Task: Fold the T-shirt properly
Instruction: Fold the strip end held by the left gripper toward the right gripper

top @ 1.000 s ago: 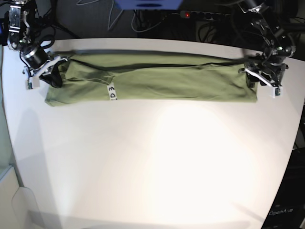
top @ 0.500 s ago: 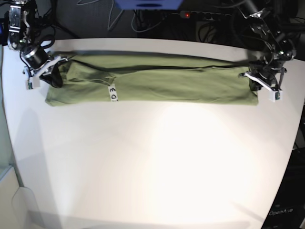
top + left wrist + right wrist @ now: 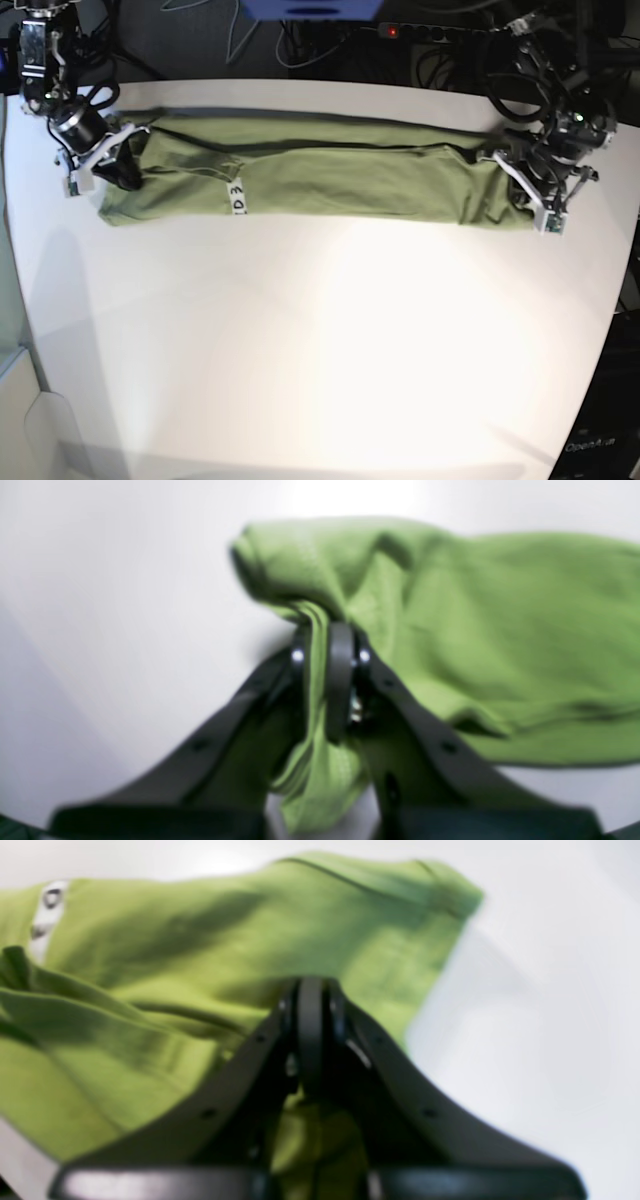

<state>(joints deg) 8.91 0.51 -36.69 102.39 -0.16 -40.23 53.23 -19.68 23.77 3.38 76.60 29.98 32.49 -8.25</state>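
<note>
The sage-green T-shirt (image 3: 330, 180) lies as a long folded strip across the far half of the white table, its white tag (image 3: 236, 195) left of centre. At the strip's right end, my left gripper (image 3: 522, 188) is shut on it. In the left wrist view a pleat of the T-shirt (image 3: 475, 630) runs between the closed fingers of that gripper (image 3: 327, 640). My right gripper (image 3: 122, 168) is shut on the strip's left end. The right wrist view shows this gripper (image 3: 312, 990) closed, with the T-shirt (image 3: 200, 940) and the tag (image 3: 45, 915) beyond it.
The white table (image 3: 330, 350) has curved edges at left and right. Behind its far edge lie dark cables and a power strip (image 3: 425, 31) with a red light. A dark case (image 3: 600, 430) stands off the table's right front.
My left gripper has closed on the shirt's right end and pulled it slightly leftward, bunching that corner. The right gripper stayed shut on the left end and shifted a little.
</note>
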